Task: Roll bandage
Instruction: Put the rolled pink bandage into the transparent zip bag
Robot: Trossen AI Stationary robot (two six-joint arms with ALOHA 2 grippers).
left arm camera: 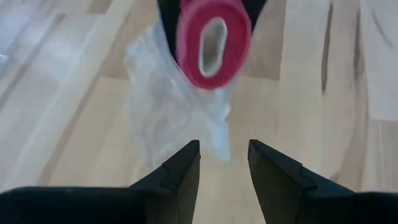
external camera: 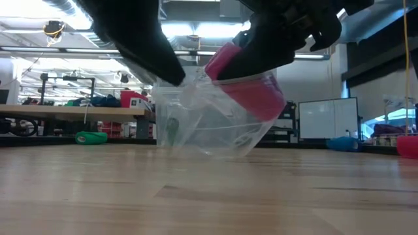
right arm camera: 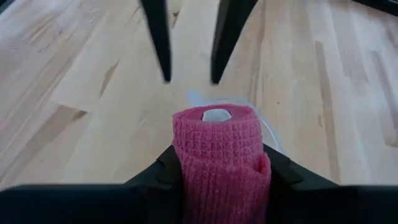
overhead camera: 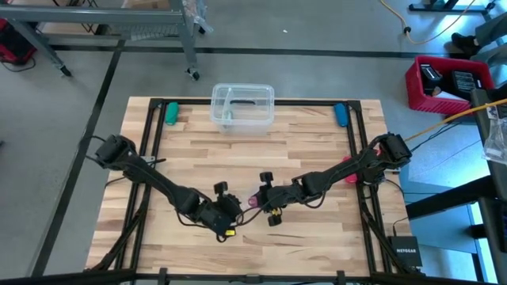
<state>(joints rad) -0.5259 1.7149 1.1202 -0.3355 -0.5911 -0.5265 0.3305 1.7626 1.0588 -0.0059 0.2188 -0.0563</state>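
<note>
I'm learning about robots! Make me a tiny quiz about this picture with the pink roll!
1. True or false: the right gripper is shut on the bandage.
2. What hangs from the roll? A) clear plastic wrapper B) a rope
3. Fill in: the left gripper is ____, holding nothing.

Key: 1 true. 2 A, the wrapper. 3 open.

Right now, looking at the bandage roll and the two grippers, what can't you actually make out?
- High view: the bandage is a small pink speck, mostly hidden between the arms.
- Low view: the right gripper covers the roll's top; the arms are cut off by the upper edge.
- Left wrist view: the left gripper is open; whether it touches the clear plastic wrapper is unclear.
</note>
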